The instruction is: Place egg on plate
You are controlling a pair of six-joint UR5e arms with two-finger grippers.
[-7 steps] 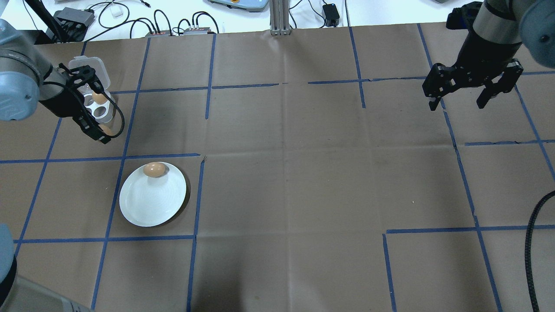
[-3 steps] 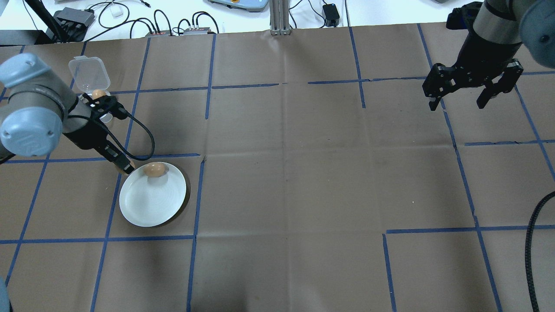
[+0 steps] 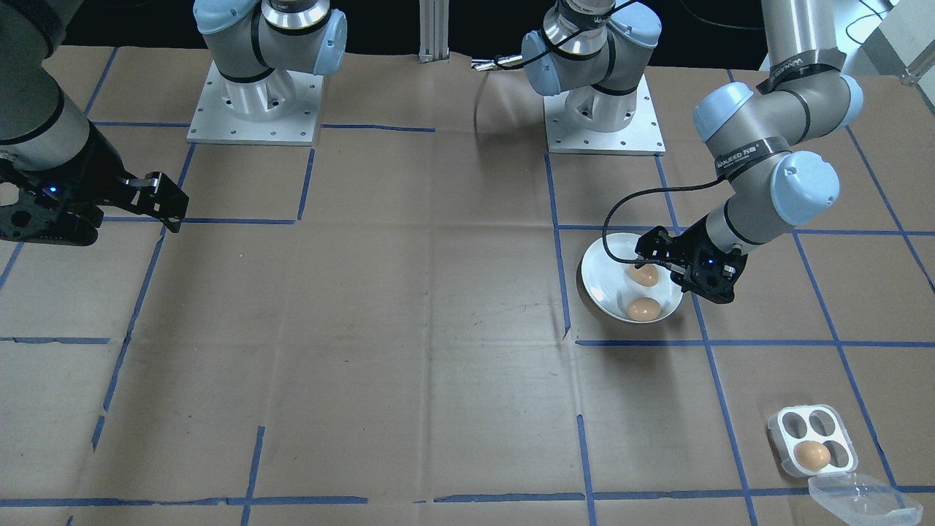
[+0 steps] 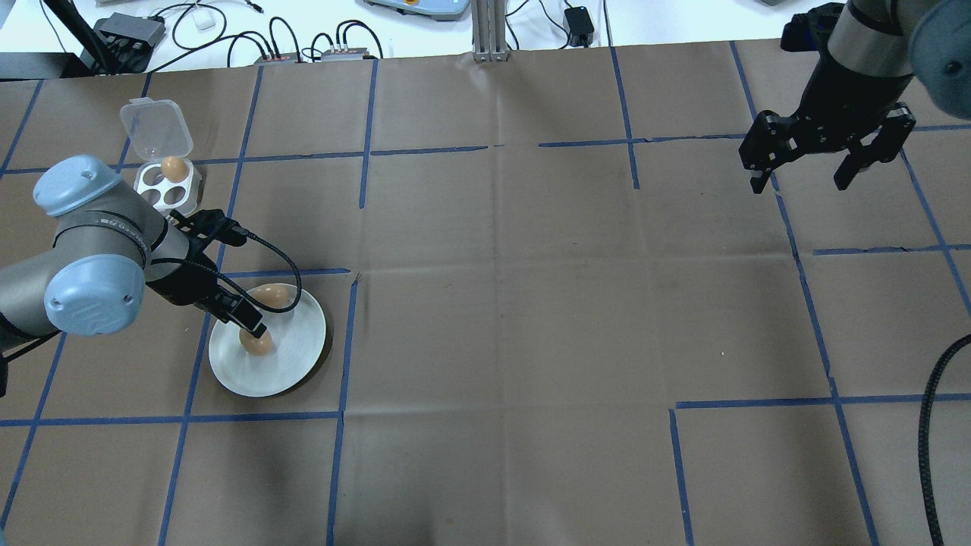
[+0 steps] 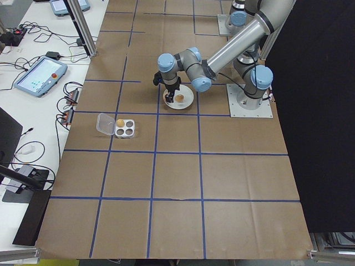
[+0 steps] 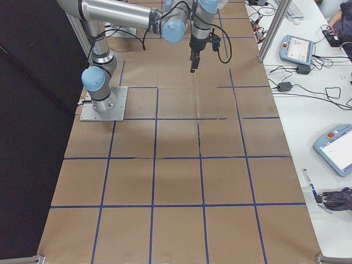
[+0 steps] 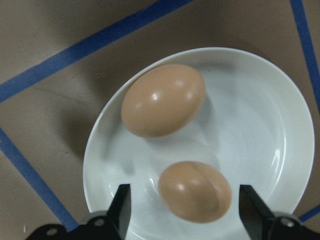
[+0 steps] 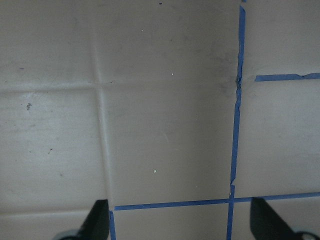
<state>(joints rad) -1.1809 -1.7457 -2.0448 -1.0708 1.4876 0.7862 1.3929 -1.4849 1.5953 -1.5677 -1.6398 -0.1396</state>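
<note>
Lying on the white plate [image 7: 280, 125] in the left wrist view, the lower egg [image 7: 195, 191] sits between the two fingers [image 7: 121, 207] of the left gripper [image 4: 254, 334], its long axis running nearly across the frame, tipped slightly down to the right. Gaps show between the egg and each finger there, so the jaws stand open around it without clear contact. A second egg [image 7: 163, 100] lies just above it in that view, toward the plate's upper-left rim, its long axis tilted up to the right; the two eggs are close but apart. In the overhead view the plate [image 4: 296, 364] sits in the lower left of the frame, with the gripper over its left half and the egg [image 4: 258, 343] just beneath the fingertips. An egg tray [image 4: 168, 186] with one egg stands in the upper left, lid open. In the upper right, the right gripper [image 4: 804, 178] hangs with jaws wide apart, holding nothing.
</note>
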